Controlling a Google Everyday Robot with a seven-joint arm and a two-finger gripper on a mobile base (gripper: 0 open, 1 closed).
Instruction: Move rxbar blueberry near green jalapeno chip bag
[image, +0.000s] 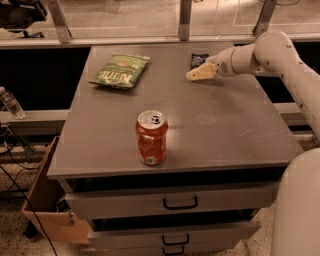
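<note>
The rxbar blueberry (198, 59) is a small dark flat wrapper lying at the far right of the grey tabletop. The gripper (196, 75) hovers just in front of it, its pale fingers pointing left and low over the table; it partly covers the bar's near edge. The green jalapeno chip bag (120, 71) lies flat at the far left of the table, well apart from the bar and the gripper.
An orange soda can (151, 137) stands upright near the table's front middle. The grey table (225, 130) has drawers below. A cardboard box (45, 200) sits on the floor at the left. A clear bottle (10, 102) lies at the far left.
</note>
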